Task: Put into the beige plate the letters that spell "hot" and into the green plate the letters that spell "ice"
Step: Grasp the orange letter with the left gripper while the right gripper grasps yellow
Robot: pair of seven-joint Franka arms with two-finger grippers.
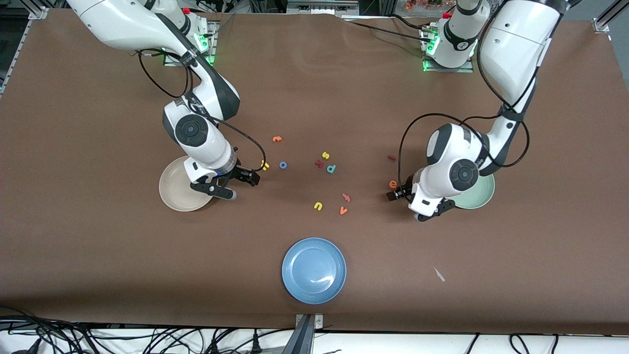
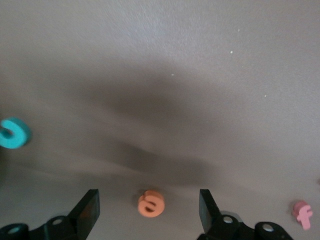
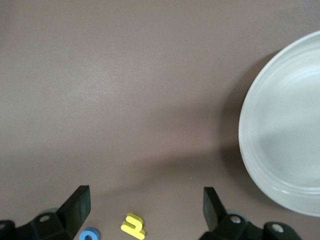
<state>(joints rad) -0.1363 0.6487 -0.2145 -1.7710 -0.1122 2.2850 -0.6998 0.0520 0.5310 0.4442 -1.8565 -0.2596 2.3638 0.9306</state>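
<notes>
Neither plate holds a letter yet: beige plate [image 1: 176, 194] and green plate [image 1: 480, 196] are bare. My left claw [image 2: 149, 207] straddles the orange e [image 2: 151, 204], released. My right claw [image 3: 145, 207] hangs released above the yellow h [image 3: 133, 226].

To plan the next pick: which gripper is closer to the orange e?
Left. The left gripper, open, is right at the orange e; the right gripper is open beside the beige plate.
</notes>
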